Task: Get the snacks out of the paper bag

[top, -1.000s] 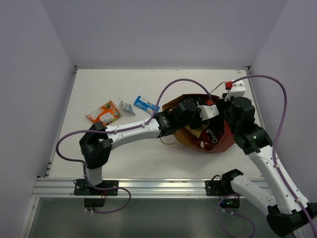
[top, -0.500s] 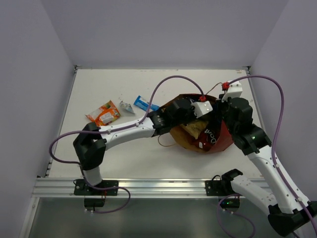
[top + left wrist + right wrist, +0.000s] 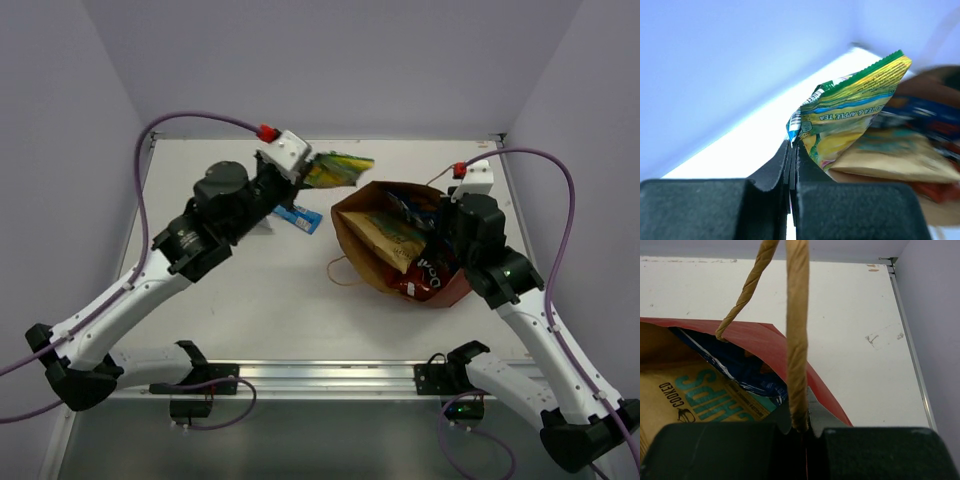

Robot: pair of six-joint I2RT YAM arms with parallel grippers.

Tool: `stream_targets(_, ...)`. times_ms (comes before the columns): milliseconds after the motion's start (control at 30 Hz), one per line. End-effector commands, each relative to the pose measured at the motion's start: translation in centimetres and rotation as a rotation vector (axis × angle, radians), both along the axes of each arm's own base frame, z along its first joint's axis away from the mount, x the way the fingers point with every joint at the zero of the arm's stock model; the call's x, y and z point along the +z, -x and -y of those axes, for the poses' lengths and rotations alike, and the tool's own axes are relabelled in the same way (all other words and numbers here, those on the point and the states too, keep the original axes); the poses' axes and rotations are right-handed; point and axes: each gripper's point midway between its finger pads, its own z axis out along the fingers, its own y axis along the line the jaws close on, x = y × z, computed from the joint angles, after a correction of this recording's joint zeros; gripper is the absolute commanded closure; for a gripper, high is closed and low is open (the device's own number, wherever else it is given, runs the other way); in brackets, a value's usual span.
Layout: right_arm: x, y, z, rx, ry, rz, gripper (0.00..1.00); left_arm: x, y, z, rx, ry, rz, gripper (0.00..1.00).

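Note:
My left gripper [image 3: 306,172] is raised over the back of the table, left of the paper bag, and is shut on the corner of a green and yellow snack packet [image 3: 338,169]. In the left wrist view the jaws [image 3: 792,146] pinch that packet [image 3: 852,110] at its sealed edge. The paper bag [image 3: 362,262] stands open at the right, red outside. A tan snack bag with teal print [image 3: 392,234], a blue one [image 3: 404,205] and a red one [image 3: 430,277] lie in it. My right gripper [image 3: 802,427] is shut on the bag's twisted handle [image 3: 796,335].
A blue snack pack [image 3: 298,215] lies on the table below my left wrist, left of the bag. The bag's other loop handle [image 3: 340,272] hangs loose. Walls close in the table at the back and on both sides.
My left gripper shut on the green packet inside the bag, then pulled it out, up and to the left. The right gripper kept its hold on the handle.

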Motion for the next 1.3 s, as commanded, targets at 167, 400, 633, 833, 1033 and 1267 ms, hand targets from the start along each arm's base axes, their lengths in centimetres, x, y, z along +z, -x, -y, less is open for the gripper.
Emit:
stream_targets(167, 2.1, -0.1, 0.1, -0.011, -0.031, 0.057, 1.00, -2.8, -11.7, -16.5, 0.607, -0.059, -0.059, 1.00)
stream_targets(400, 2.2, 0.1, -1.3, 0.063, -0.053, 0.043, 1.00, -11.6, -21.3, -25.0, 0.923, -0.152, -0.157, 1.00)
stream_targets(633, 2.0, 0.1, -1.9, 0.106, -0.051, 0.026, 1.00, -19.9, -26.1, -23.3, 0.884, -0.199, -0.298, 0.70)
stream_targets(833, 1.8, 0.3, -2.8, 0.155, -0.058, 0.020, 1.00, -16.3, -20.8, -16.2, 0.667, -0.175, -0.217, 0.13)
stream_targets(1033, 2.3, 0.8, -3.8, 0.241, -0.047, 0.021, 1.00, -10.1, -8.8, -1.4, 0.073, -0.229, 0.063, 0.09)
stream_targets(1267, 2.6, 1.4, -4.8, 0.322, -0.028, 0.016, 1.00, -9.9, -0.1, 9.0, -0.357, -0.412, 0.341, 0.09)
